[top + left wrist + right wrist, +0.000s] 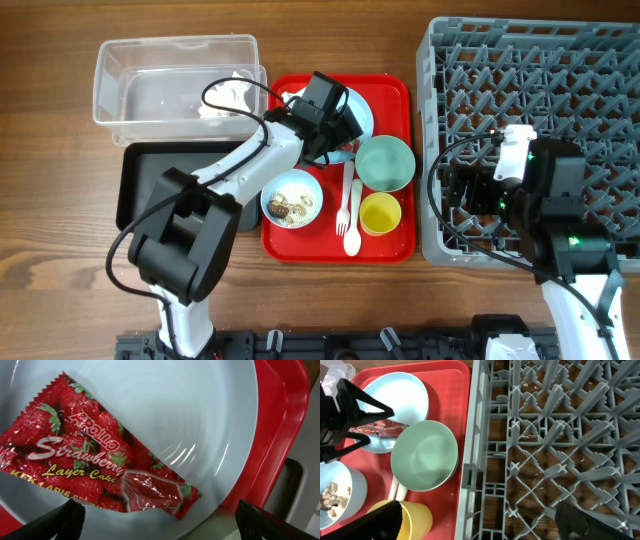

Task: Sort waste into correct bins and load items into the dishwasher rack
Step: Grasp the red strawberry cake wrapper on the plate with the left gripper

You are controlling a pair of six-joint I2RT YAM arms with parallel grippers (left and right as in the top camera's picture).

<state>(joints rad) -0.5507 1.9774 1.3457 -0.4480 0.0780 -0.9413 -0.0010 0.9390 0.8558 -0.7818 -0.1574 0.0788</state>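
Observation:
A red snack wrapper [95, 460] lies on the pale blue plate [200, 410] on the red serving tray [400, 90]. My left gripper [160, 525] is open just above the wrapper, fingers either side of it; it also shows in the overhead view [335, 120]. A white tissue [228, 95] lies in the clear tub [175, 75]. The black tray [140, 185] sits below the tub. A blue bowl [292, 198] holds food scraps. The mint bowl [386, 162], yellow cup [380, 213] and white fork and spoon [349, 215] are on the red tray. My right gripper [480, 525] is open and empty over the left wall of the dishwasher rack [540, 60].
The rack [555, 435] fills the right side, its upright pegs under my right arm. The mint bowl [425, 455] and yellow cup [417, 515] stand close to the rack's left wall. My left arm reaches across the black tray toward the plate.

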